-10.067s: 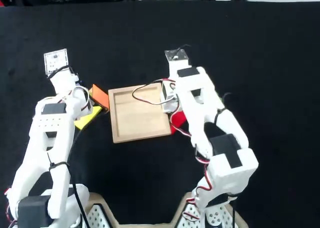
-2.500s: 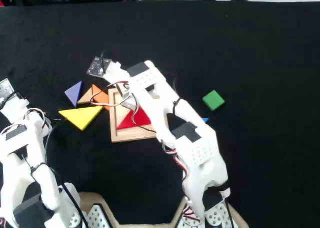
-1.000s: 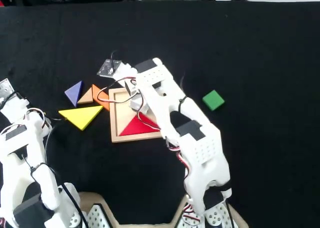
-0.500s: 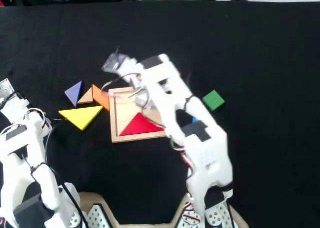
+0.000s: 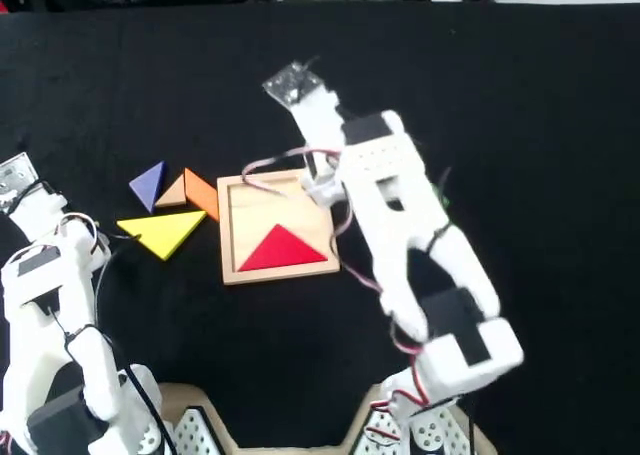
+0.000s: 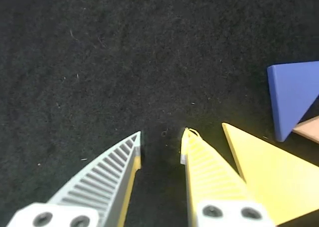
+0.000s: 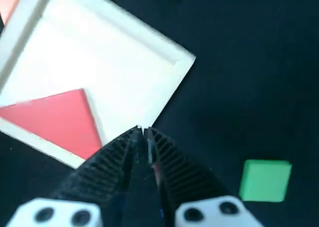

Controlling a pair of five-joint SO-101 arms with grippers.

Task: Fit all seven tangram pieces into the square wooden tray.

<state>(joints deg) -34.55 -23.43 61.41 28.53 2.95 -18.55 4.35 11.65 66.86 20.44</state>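
Red triangle (image 5: 278, 247) lies in the wooden tray (image 5: 260, 203); right gripper (image 7: 143, 132) jaws pressed together, left gripper (image 6: 162, 135) jaws spread.

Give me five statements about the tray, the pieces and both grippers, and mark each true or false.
1. The red triangle lies inside the wooden tray. True.
2. The yellow triangle sits in the tray. False: it lies on the black table beside the tray.
3. The right gripper holds the green square. False: its jaws are shut on nothing, and the square lies apart from it on the table.
4. The left gripper is open, near the yellow triangle. True.
5. The tray holds all seven pieces. False: just the red triangle is in it.
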